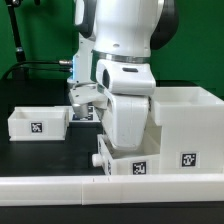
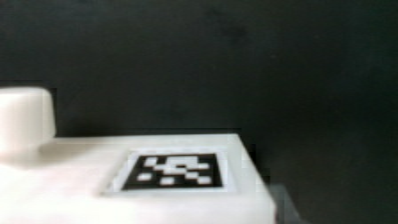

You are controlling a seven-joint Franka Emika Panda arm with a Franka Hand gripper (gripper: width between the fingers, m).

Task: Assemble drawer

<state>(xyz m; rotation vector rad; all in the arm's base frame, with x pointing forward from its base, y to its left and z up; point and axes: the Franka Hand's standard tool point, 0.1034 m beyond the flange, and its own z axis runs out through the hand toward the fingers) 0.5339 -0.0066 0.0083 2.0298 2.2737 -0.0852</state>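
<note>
The drawer's tall box housing (image 1: 186,122) stands at the exterior view's right, with a tag low on its front. One knobbed tray (image 1: 128,163) sits to the left of it, low in the middle, directly under my arm's wrist (image 1: 130,112). Its knob (image 1: 99,158) points to the exterior view's left. A second tray (image 1: 38,122) lies apart at the left. In the wrist view the tray's tagged white face (image 2: 178,170) and its knob (image 2: 23,122) fill the near field, very close. My fingers are hidden in both views, so I cannot tell whether they hold the tray.
The low white border wall (image 1: 90,190) runs along the front. The marker board (image 1: 86,116) lies between the left tray and my arm. The table is black, with a green backdrop behind it.
</note>
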